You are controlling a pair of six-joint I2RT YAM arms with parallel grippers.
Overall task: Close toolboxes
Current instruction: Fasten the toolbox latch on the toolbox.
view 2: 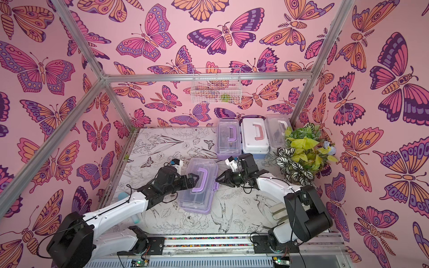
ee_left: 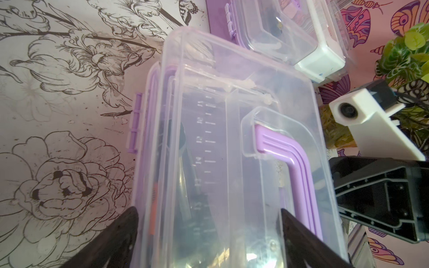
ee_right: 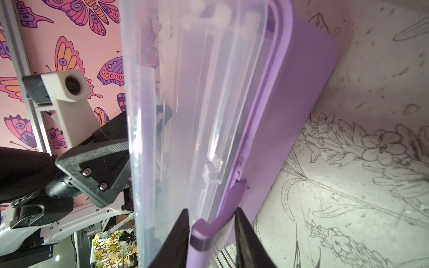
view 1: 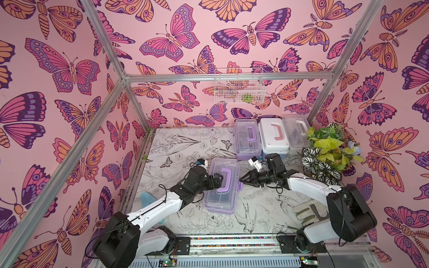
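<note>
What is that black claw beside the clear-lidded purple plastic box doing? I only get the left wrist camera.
Observer: That is the right gripper, straddling the small purple latch on the clear-lidded purple plastic box.
Operator: Is anything up on the walls?
Observer: A white wire basket hangs on the back wall, something green inside.

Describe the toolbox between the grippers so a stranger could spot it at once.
On the flower-printed table, three toolboxes line the back wall beside the potted plant. Nearer the front, between the left gripper and right gripper, stands the fourth toolbox. It has a purple base, clear lid and purple handle like the row's purple box, but it alone stands apart mid-table.
</note>
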